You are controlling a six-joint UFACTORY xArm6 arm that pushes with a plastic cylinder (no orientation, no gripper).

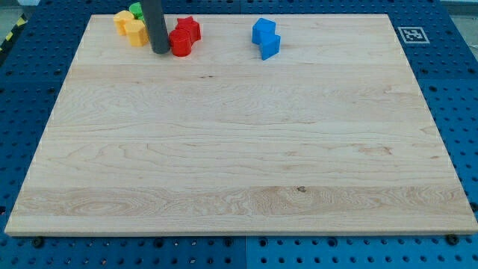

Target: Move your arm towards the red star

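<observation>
The red star (188,29) looks to me like a small, rigid, light block, the sort that slides readily over the smooth wooden board (239,164) and may spin if I catch one of its points off-centre. I carry no pincer at all, only a bare rod, so there is nothing to open, close or grasp with; any contact would be a push against a flat side of the star, not a hold. The star sits near the view's top edge, left of centre, touching a red round block (181,44) just below it. My tip (160,51) rests on the board just to the view's left of that red round block, so the star lies close by, up and to the view's right. Yellow blocks (131,27) and a green block (137,10) crowd my other side; two blue blocks (264,37) stand well apart at the right
</observation>
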